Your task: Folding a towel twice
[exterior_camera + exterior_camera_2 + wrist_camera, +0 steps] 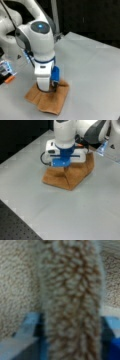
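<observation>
The orange-brown towel lies bunched on the grey table in both front views, with a raised ridge running up its middle. My gripper stands straight down on the towel near its far edge and is shut on that pinched ridge. In the wrist view the fuzzy fold of towel fills the space between the two blue fingers, with flatter cloth on either side. The arm's white wrist hides the part of the towel behind it.
A small orange and blue object lies at a front view's left, beside the robot's base. A dark perforated board borders the table at a front view's bottom left. Bare grey tabletop surrounds the towel.
</observation>
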Controlling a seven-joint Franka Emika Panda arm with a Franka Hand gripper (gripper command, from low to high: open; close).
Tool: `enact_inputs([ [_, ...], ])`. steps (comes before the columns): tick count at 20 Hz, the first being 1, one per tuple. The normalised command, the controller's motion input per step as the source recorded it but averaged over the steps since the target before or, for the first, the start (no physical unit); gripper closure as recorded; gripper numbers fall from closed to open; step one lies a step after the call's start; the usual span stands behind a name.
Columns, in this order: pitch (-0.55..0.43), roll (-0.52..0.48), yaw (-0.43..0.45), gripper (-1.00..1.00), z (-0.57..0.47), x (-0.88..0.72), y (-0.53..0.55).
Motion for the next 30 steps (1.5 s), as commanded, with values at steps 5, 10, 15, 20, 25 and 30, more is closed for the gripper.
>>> enact_inputs([
  [5,-0.02,0.127,0.163,1.0,0.11,0.39,-0.33],
  [10,0.023,0.15,0.159,1.0,0.1,0.33,-0.24],
  [15,0.0,0.189,0.136,1.0,0.04,0.28,-0.18],
  [20,-0.031,0.21,0.08,1.0,-0.02,0.26,-0.18],
  [25,-0.03,0.234,0.145,1.0,-0.07,0.27,-0.24],
  [30,0.027,0.194,0.145,1.0,-0.05,0.27,-0.3],
])
